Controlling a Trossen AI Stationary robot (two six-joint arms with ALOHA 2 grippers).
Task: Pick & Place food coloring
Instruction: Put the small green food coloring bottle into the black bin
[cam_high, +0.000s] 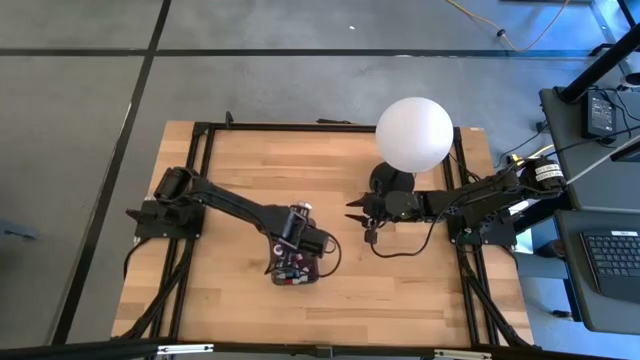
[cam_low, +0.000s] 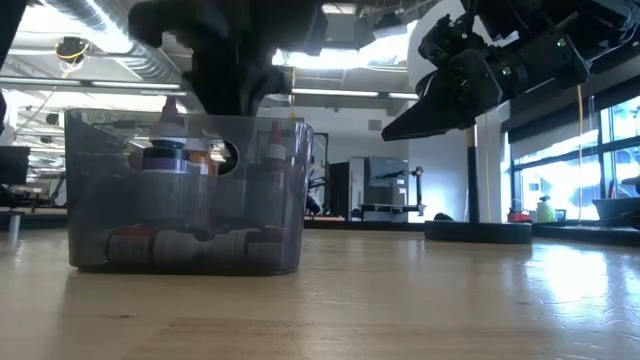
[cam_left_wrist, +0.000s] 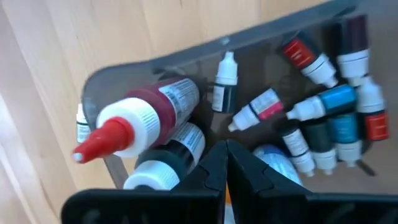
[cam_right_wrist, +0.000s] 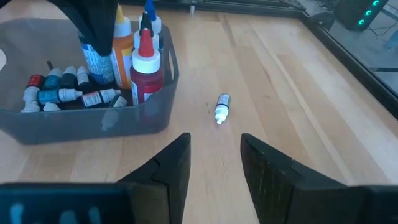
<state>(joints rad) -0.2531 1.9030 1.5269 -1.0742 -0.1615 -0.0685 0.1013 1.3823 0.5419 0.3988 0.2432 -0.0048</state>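
Note:
A dark grey tray (cam_right_wrist: 93, 121) stands on the wooden table, holding several food coloring bottles. A big red one (cam_left_wrist: 143, 115) and others stand upright, and small ones (cam_left_wrist: 323, 118) lie on the tray's floor. One small white-capped bottle (cam_right_wrist: 222, 107) lies on its side on the table beside the tray. My left gripper (cam_left_wrist: 225, 155) is shut and points down into the tray (cam_high: 295, 268) among the upright bottles. My right gripper (cam_right_wrist: 214, 155) hangs open above the table, to the right of the tray, with nothing between its fingers. My left gripper comes at the tray from above with its fingers shut together and nothing between them. The tips stand close to the tops of the upright bottles (cam_right_wrist: 99, 59). I cannot tell whether they touch one.
A big white globe lamp (cam_high: 414, 133) on a black base (cam_low: 478, 231) stands at the far right of the table, close behind my right arm. A black frame (cam_high: 300, 126) runs round the table's edges. Bare wood lies between the tray and the table's near edge.

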